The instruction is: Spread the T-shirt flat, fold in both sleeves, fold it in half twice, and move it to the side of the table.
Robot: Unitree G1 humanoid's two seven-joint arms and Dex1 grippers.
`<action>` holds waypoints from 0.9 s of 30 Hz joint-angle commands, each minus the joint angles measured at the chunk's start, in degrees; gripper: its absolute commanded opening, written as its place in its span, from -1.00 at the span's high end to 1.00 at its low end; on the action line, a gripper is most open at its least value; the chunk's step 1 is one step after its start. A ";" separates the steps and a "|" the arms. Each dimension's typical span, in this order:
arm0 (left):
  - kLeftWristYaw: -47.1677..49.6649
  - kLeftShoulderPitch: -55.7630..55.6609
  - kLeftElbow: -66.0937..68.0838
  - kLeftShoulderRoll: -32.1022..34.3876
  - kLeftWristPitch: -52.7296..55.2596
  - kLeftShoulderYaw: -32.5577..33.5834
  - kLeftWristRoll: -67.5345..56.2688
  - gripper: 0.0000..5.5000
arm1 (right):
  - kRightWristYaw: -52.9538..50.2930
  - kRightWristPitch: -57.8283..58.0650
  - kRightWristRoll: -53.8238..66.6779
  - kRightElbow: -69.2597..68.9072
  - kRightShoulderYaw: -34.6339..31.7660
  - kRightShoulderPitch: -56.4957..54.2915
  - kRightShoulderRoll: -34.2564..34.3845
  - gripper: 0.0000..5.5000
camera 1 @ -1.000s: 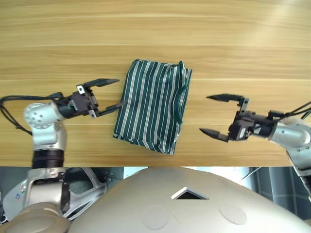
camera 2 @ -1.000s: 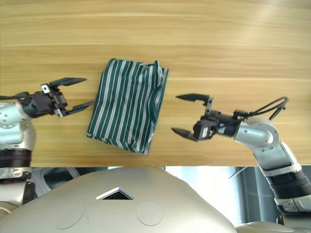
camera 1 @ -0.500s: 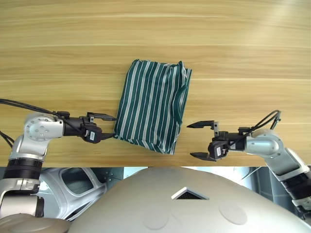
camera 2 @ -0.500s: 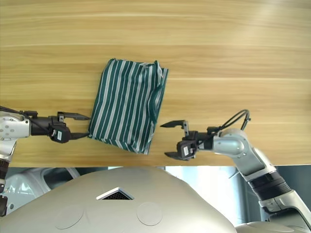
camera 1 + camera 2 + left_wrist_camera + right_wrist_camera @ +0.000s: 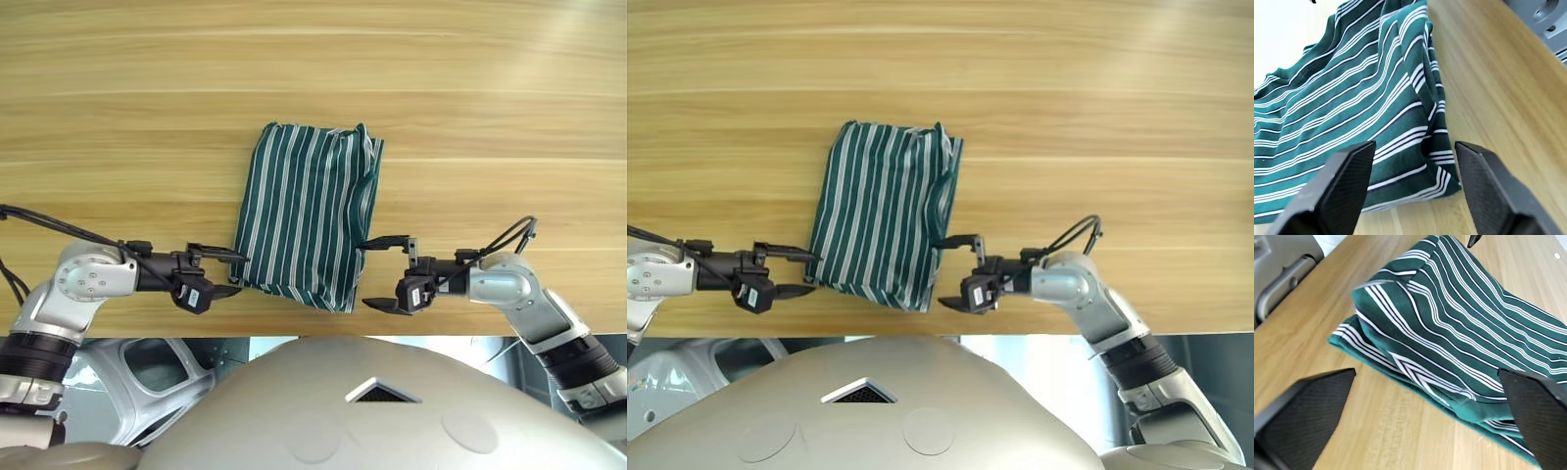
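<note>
**Dark-green, white-striped fabric T-shirt (image 5: 309, 227) bracketed at its near corners, both claws released**

The T-shirt is seen folded into a compact, roughly rectangular bundle on the light wood-grain table (image 5: 313, 78). It lies approx. mid-width, toward the table's 6 o'clock edge. Its long axis is tilted slightly, running from about 1 o'clock to 7 o'clock. Layered edges are stacked at the near end, and a curved seam is visible along the 3 o'clock side.

The L gripper (image 5: 238, 273) is held low over the table at the bundle's 8 o'clock corner, pointing toward 3 o'clock. Its black fingers (image 5: 1347, 181) are spread. In the left wrist view the shirt's corner sits just between and ahead of them. Contact w/ the cloth can't be confirmed.

The R gripper (image 5: 364, 274) is positioned at the bundle's 4 o'clock corner, pointing toward 9 o'clock. Its fingers (image 5: 1308, 406) are spread wide and nothing is grasped. One tip is placed just beside the shirt's 3 o'clock edge, the other near the table's 6 o'clock edge. In the right wrist view the folded corner lies ahead, between the two fingers, not pinched.
</note>
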 commanded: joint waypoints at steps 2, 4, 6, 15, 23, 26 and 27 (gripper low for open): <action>1.85 -2.86 0.78 -2.02 0.55 -3.36 1.29 -0.09 | 0.68 -0.43 -0.76 0.11 0.14 -0.56 -1.24 -0.95; 2.52 -4.06 1.50 -2.95 0.50 -4.76 1.93 -0.09 | 0.83 -0.57 -0.70 0.16 0.05 -0.74 -1.53 -0.95; 3.30 -5.55 2.57 -3.98 0.51 -5.81 2.69 -0.09 | 0.87 -0.59 -0.72 0.08 0.02 -0.86 -1.56 -0.95; 4.64 -10.03 6.92 -7.97 0.68 -11.50 4.59 -0.09 | 0.29 -1.17 -1.12 0.76 -0.10 -1.53 -1.15 -0.95; 5.25 -10.74 7.64 -10.46 0.91 -15.34 3.56 -0.09 | -0.17 -1.51 -1.19 1.26 -0.99 -1.76 -1.65 -0.95; 4.39 -9.53 4.61 -9.70 1.34 -16.27 -0.11 -0.09 | -0.14 -1.45 -1.23 1.38 -1.36 -1.81 -1.83 -0.95; 4.12 -9.30 3.74 -9.10 1.48 -16.24 -1.20 -0.09 | -0.15 -1.42 -1.29 1.34 -1.43 -1.76 -1.85 -0.95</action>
